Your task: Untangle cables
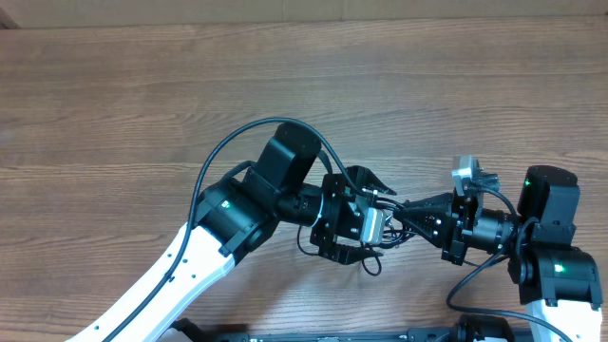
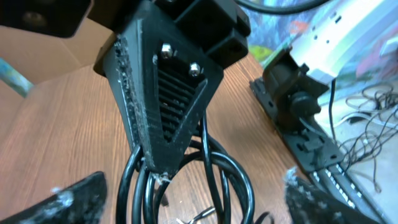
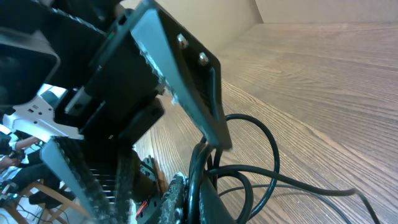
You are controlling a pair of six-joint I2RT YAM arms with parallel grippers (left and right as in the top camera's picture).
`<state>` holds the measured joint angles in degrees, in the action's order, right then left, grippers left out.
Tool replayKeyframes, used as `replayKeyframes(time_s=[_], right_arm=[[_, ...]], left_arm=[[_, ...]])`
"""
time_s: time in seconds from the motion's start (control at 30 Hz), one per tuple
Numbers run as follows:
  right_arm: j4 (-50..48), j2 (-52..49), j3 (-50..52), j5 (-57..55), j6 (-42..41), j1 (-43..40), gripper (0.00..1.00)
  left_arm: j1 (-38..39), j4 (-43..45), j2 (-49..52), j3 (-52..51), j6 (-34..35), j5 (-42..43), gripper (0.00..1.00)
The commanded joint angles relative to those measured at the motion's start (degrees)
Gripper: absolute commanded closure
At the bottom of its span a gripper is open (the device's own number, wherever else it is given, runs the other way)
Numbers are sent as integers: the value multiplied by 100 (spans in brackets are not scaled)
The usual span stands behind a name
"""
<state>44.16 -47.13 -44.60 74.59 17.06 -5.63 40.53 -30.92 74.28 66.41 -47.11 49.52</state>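
Right gripper (image 2: 154,163) is pinching the cables (image 3: 275,155), I think, right of center in the overhead frame, loops drooping toward the table (image 1: 285,76). Left gripper (image 2: 186,202) is hanging spread wide either side, gripping nothing.

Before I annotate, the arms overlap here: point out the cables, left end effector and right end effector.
cables (image 2: 244,180), left wrist view, right side of loop.
left end effector (image 1: 378,223), overhead view, midway between open fingertips.
right end effector (image 2: 157,160), left wrist view, closed fingertips.
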Motion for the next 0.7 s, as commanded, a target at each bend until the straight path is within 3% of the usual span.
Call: replayKeyframes(time_s=[0.0,0.03,0.17,0.3,0.37,0.4,0.5,0.57,0.6,0.67], right_arm=[[55,74,-4,164,179,-11,96],[142,74,-4,212,382,-11,96],[448,74,-4,315,1008,-11,96],[450,74,-4,313,1012,-11,96],[450,74,-4,417,1058,-11,96],[446,74,-4,597,1150,-11,96],[446,74,-4,1084,1475,-11,96],[468,74,-4,1056,1473,-11,96],[468,74,-4,1058,1473,-11,96],[466,74,-4,1058,1471,-11,96]], left_arm=[[0,15,142,98,-44,90,11],[-4,13,149,98,-44,72,0],[-7,9,146,98,2,-153,0],[-7,13,149,98,205,-146,4],[-7,9,149,98,219,-149,28],[-7,11,149,98,219,-149,48],[-7,11,149,98,221,-149,66],[-7,11,149,98,219,-149,90],[-7,9,149,98,221,-149,96],[-7,4,149,98,240,-146,96]])
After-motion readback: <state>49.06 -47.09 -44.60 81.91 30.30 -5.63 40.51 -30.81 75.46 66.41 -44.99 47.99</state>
